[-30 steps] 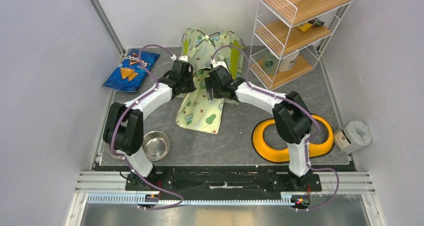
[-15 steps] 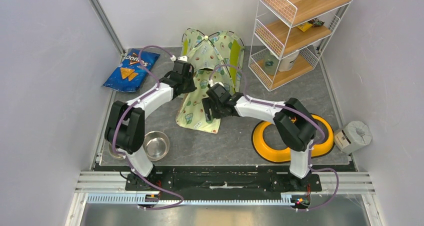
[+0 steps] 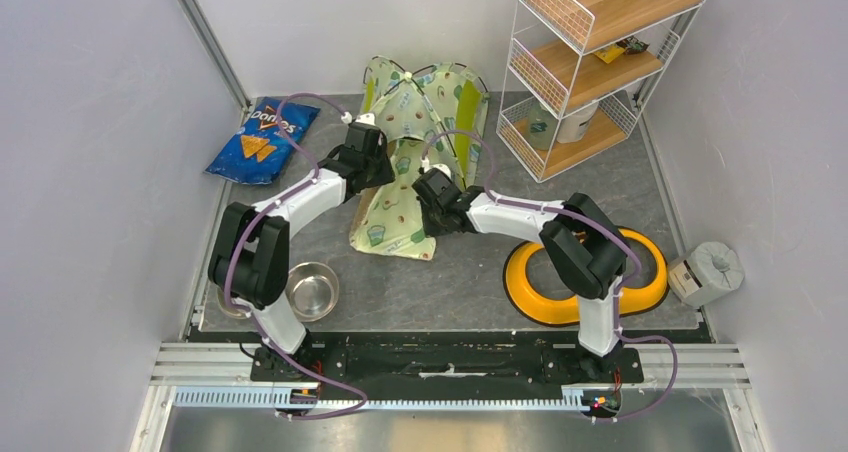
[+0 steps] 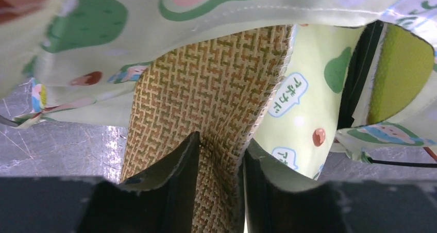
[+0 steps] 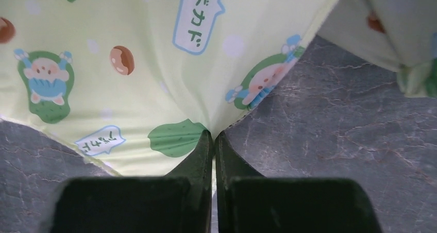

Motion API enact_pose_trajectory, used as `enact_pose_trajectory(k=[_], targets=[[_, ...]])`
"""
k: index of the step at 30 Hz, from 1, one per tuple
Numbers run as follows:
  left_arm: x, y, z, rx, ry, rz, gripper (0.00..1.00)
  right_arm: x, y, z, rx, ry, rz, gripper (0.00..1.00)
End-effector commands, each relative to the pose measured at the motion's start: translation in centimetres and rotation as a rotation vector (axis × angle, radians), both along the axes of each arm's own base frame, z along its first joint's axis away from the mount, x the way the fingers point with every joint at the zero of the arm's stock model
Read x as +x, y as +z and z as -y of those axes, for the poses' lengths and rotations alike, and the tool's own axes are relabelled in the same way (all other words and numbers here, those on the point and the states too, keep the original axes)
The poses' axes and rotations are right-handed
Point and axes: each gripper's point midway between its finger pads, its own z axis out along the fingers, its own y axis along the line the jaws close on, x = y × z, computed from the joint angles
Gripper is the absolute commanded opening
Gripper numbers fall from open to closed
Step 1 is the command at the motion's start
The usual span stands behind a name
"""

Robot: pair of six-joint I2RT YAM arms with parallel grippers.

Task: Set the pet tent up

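Only left wrist shows the mat [image 4: 206, 88] woven-backed between part-open jaws of left gripper [image 4: 221, 146], grip unclear; right gripper [image 5: 214, 136] clamps its printed edge

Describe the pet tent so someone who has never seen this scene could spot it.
Find the white wire shelf in the far right corner; immediately left of it, at the back, stands the pet tent. Unlike the flat mat of matching avocado print in front of it, it rises into a dome on thin black poles, with lime-green lining showing.
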Motion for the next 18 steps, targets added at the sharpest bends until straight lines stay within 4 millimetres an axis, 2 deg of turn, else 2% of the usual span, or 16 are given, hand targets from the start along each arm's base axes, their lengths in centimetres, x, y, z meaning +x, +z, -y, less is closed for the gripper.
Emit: enact_pose_trajectory(k=[1, 4, 8, 14, 18], targets=[[-0.7, 1.2, -0.3, 0.012, -0.033, 0.044, 0.48, 4.2, 7.0, -0.5, 0.100, -0.131, 0.214, 0.00], [-1.0, 2.0, -0.7, 0.030, -0.045, 0.069, 0.59, 5.7, 8.9, 0.3, 0.117, -0.221, 0.279, 0.00], [-1.4, 3.1, -1.2, 0.056, -0.065, 0.095, 0.70, 7.3, 10.2, 1.2, 0.131, -0.328, 0.328, 0.00], [-2.6, 4.5, -2.6, 0.102, -0.054, 0.113, 0.80, 8.9, 9.8, 2.7, 0.138, -0.490, 0.340, 0.00], [-4.0, 3.9, -4.6, 0.159, 0.004, 0.101, 0.82, 9.2, 9.4, 3.6, 0.169, -0.582, 0.317, 0.00]])
